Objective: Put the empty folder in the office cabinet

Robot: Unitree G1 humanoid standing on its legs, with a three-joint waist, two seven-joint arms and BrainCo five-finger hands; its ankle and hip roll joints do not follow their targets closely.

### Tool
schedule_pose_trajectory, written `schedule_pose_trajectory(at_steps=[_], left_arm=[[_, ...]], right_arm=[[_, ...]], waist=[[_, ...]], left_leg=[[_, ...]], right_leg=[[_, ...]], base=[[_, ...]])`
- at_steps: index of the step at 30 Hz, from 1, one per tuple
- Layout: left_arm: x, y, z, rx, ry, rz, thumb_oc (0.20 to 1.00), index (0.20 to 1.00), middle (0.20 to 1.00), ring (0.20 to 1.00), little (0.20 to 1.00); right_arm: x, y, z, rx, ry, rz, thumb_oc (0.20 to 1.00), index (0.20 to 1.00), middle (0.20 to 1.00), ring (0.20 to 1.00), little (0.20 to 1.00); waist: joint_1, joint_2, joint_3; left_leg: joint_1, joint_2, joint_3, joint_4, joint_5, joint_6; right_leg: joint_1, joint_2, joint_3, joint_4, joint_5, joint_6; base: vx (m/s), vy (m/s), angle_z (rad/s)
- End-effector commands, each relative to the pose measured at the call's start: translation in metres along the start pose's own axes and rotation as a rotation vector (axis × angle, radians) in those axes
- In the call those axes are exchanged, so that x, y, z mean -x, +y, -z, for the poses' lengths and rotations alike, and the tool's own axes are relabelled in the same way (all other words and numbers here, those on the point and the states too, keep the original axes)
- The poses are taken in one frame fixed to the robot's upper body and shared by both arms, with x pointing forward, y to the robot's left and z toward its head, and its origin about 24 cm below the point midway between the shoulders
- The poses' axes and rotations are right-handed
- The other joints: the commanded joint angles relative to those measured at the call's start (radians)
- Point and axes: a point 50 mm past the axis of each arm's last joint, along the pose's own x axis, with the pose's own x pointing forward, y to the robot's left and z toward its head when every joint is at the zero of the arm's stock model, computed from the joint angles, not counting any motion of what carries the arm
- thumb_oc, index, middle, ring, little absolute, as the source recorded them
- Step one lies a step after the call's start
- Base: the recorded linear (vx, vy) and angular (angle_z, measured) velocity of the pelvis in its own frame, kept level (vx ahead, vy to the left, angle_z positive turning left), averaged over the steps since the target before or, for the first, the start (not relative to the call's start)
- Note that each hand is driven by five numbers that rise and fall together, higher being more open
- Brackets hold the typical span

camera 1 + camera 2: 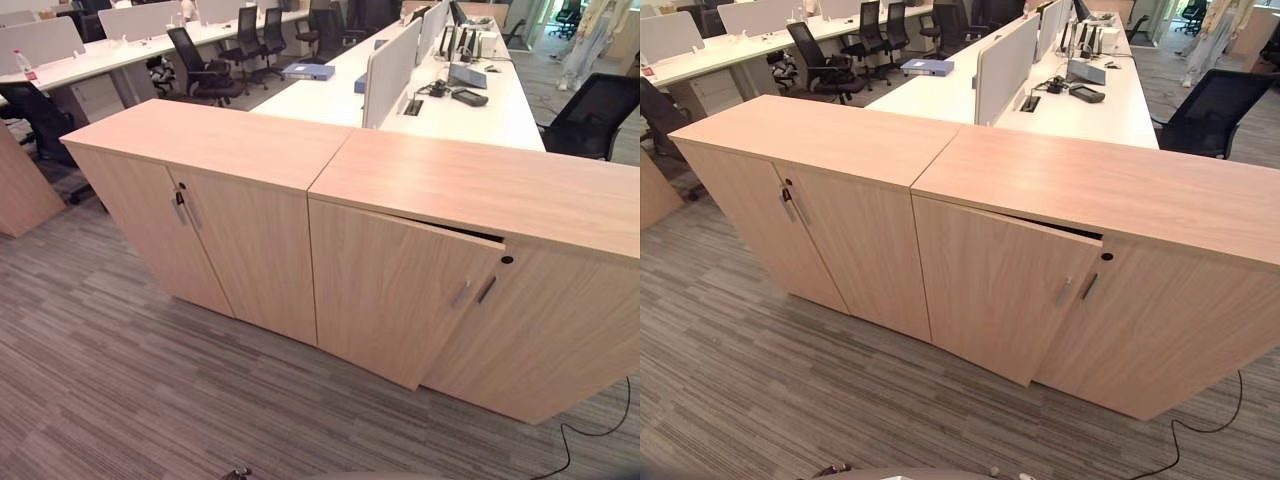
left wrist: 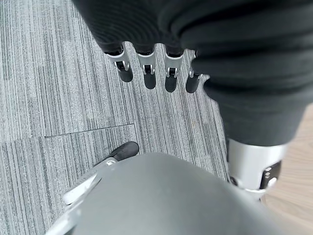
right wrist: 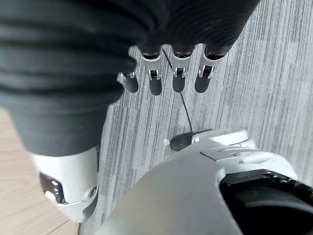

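Two pale wood-grain cabinets [image 1: 330,230] are standing side by side on striped grey carpet [image 1: 110,380]; one right-cabinet door [image 1: 395,290] is hanging slightly ajar. Blue folder [image 1: 308,71] is lying on white desk [image 1: 330,95] behind. Left hand [image 2: 146,68] and right hand [image 3: 166,73] are hanging with fingers straight, holding nothing.

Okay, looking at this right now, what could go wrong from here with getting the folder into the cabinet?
1. The left hand and right hand hang open over the carpet holding nothing, and the blue folder lies far off on a desk behind the cabinets, so fetching it may be awkward.
2. The right cabinet's door is only slightly ajar; a hand reaching in may knock it shut or catch on its edge.
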Motion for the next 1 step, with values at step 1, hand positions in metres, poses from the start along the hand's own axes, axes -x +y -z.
schedule_pose_trajectory(at_steps=[1], left_arm=[[-0.0054, -0.0086, -0.0259, -0.014, -0.052, 0.031, 1.000, 1.000, 1.000, 1.000, 1.000]], right_arm=[[-0.0015, 0.0057, -0.0187, 0.041, -0.015, -0.011, 1.000, 1.000, 1.000, 1.000, 1.000]], waist=[[-0.018, -0.008, 0.035]], left_leg=[[-0.007, -0.022, -0.002, 0.012, -0.094, -0.002]], right_leg=[[0.049, 0.008, -0.055, 0.007, -0.114, 0.053]], base=[[0.00, 0.017, -0.14]])
